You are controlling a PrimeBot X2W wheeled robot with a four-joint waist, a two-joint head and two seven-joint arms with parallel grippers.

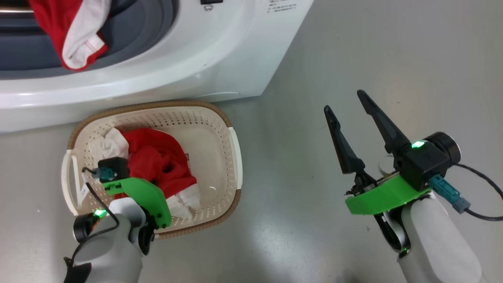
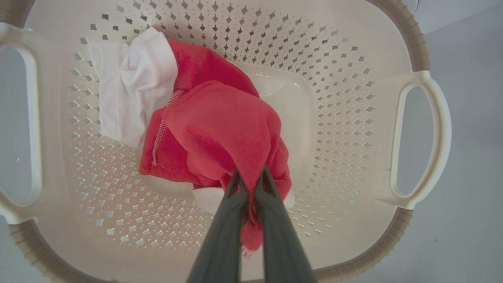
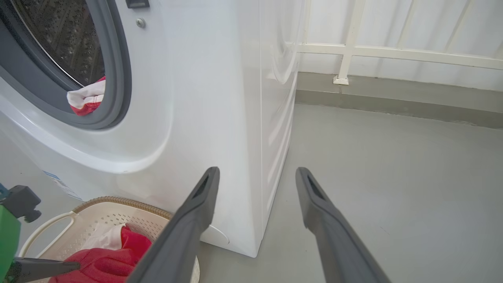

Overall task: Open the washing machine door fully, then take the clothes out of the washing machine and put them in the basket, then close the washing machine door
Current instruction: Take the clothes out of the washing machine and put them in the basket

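Over the cream basket (image 1: 214,141) in front of the washing machine (image 1: 220,51), the left gripper (image 2: 251,175) pinches a red-and-white garment (image 2: 220,125) sagging into it; a second garment (image 1: 74,35) hangs from the drum mouth; the right gripper (image 1: 342,100) spreads wide, empty, off right

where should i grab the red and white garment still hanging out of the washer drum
Best bet: grip the bunched fold of the garment that droops over the grey ring, pinching across its white-and-red hem. Come from the front with the open right end effector: that fold hangs clear of the drum, so a finger should fit each side.
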